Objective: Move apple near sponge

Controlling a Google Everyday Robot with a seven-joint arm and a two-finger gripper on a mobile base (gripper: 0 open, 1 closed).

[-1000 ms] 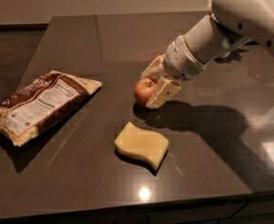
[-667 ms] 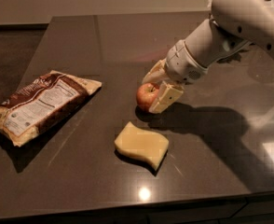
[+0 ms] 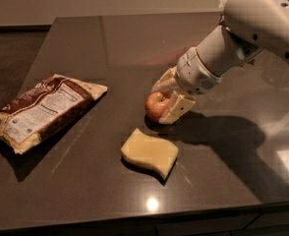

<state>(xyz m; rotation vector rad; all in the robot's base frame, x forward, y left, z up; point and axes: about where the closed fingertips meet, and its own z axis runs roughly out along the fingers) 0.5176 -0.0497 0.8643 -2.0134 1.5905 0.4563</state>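
So the gripper [image 3: 168,98] and the apple [image 3: 155,106] have slid a bit closer to the sponge [image 3: 149,152] since a second ago. The fingers are letting go of the apple, right down at the dark table [image 3: 223,181], just above the sponge and not touching it. The snack bag [image 3: 43,109] sits way off left.

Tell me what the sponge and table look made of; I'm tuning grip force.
The sponge: pale yellow foam, seemingly soft, matte, thick slab. The table: dark, hard, glossy, perhaps stone or laminate; it mirrors lights. The hand is letting go of the apple near the sponge, not touching it.
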